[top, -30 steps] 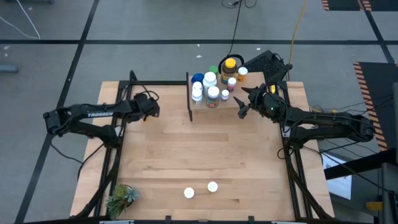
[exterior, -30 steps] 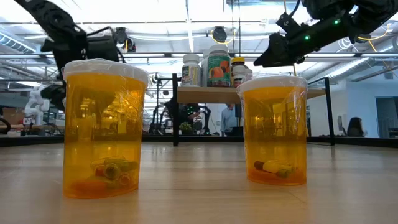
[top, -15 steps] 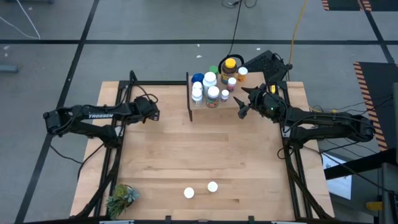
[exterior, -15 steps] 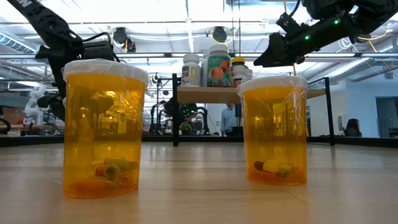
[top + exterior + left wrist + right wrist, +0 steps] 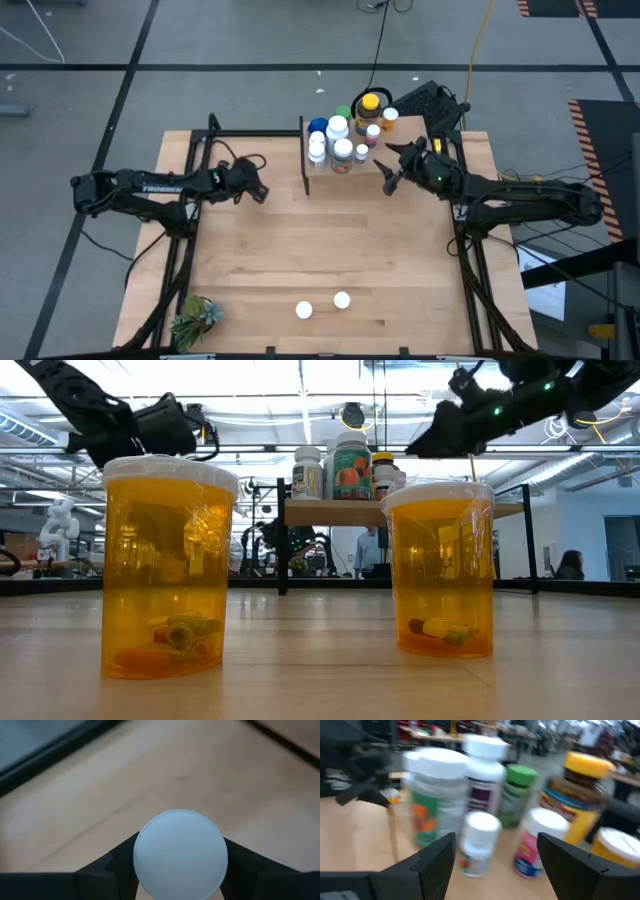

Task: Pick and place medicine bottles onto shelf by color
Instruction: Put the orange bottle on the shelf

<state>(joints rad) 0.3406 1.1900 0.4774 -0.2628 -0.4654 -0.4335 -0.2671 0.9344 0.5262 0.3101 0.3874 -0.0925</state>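
Observation:
The shelf (image 5: pixel 350 180) stands at the table's far side with several medicine bottles (image 5: pixel 338 135) on it, among them a yellow-lidded jar (image 5: pixel 369 103). Two orange bottles with white caps (image 5: pixel 304 311) (image 5: pixel 342 299) stand near the table's front edge. My left gripper (image 5: pixel 257 191) hangs left of the shelf, shut on a white-capped bottle (image 5: pixel 180 852) whose body is hidden beneath its cap. My right gripper (image 5: pixel 390 177) is open at the shelf's right end, its fingers (image 5: pixel 437 855) pointing at the bottles without touching any. My left gripper pinches the bottle between its two fingers, which sit on opposite sides at the white cap's rim (image 5: pixel 142 857). The round top of the cap faces back toward the wrist. The bottle is lifted clear of the table, whose wood shows beyond it.
A small green plant (image 5: pixel 195 318) sits at the table's near left corner. Black frame rails (image 5: pixel 190 250) run along both sides of the table. A black device (image 5: pixel 432 100) stands behind the shelf's right end. Bare wood (image 5: pixel 320 240) lies between the shelf and the two near bottles.
My left gripper has moved toward the table's right and a little toward its near edge, closer to the shelf's left end. My right gripper has risen slightly beside the shelf and stays open.

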